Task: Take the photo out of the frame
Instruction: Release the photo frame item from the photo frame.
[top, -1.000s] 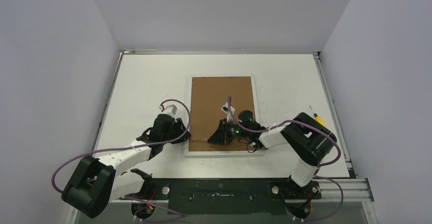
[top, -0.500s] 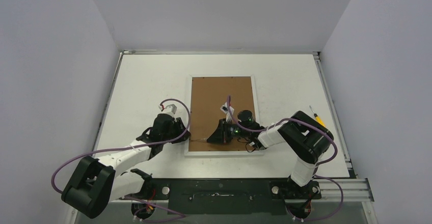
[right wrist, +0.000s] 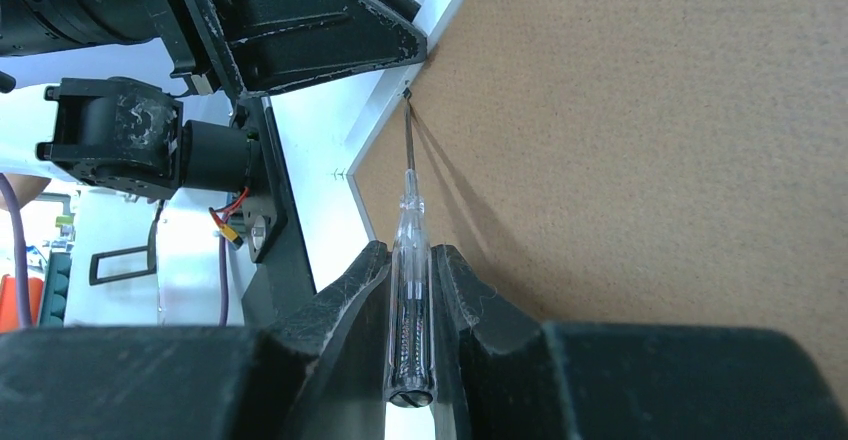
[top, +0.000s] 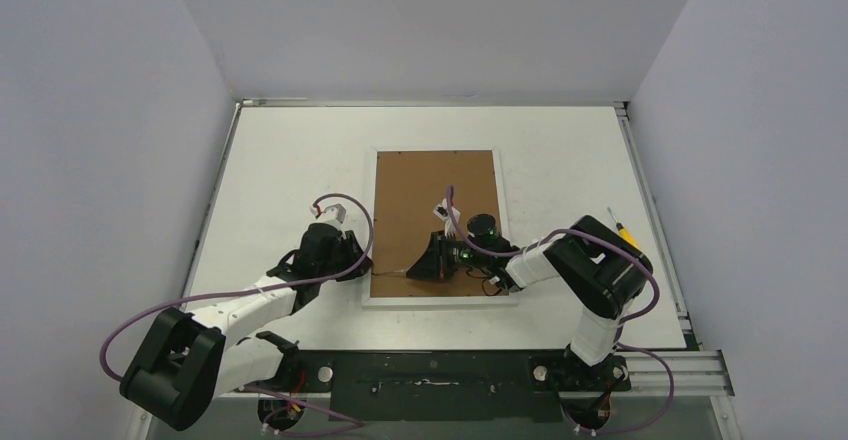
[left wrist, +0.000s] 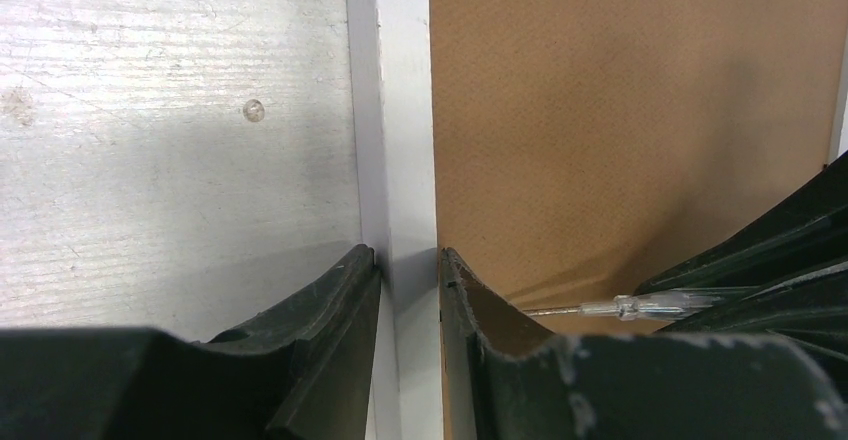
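Note:
The frame lies face down on the table, its brown backing board up. The photo is hidden beneath the board. My left gripper straddles the frame's left white border near the front corner; in the left wrist view the gripper is closing its jaws on both sides of that border. My right gripper reaches over the board from the right. In its wrist view the right gripper is shut on a clear-handled screwdriver, whose metal tip touches the inner edge of the left border.
A yellow-handled tool lies near the table's right edge, behind the right arm. The left arm's black gripper body sits just beyond the screwdriver tip. White table surrounds the frame, with walls on three sides.
The left gripper's jaws have narrowed around the frame's border. The right arm has edged slightly left with the screwdriver; the frame has not moved.

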Tool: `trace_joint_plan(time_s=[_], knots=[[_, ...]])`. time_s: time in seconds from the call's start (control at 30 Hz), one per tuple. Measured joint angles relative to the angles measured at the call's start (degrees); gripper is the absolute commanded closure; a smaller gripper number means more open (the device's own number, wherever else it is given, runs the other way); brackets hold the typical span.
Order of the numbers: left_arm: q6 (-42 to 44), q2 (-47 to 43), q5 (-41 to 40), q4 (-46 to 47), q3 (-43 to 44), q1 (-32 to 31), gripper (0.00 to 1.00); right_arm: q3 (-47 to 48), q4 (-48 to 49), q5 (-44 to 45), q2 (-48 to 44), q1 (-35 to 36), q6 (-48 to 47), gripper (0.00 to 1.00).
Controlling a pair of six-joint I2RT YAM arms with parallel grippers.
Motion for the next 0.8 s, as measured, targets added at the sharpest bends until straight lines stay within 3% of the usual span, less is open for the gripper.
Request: trace_joint_plan(time_s=[0.8], knots=[[-0.37,-0.35,-0.31,-0.33,0.0,0.0,0.79,0.92,0.87,-2.45,1.95,-0.61,0.55,0.95]])
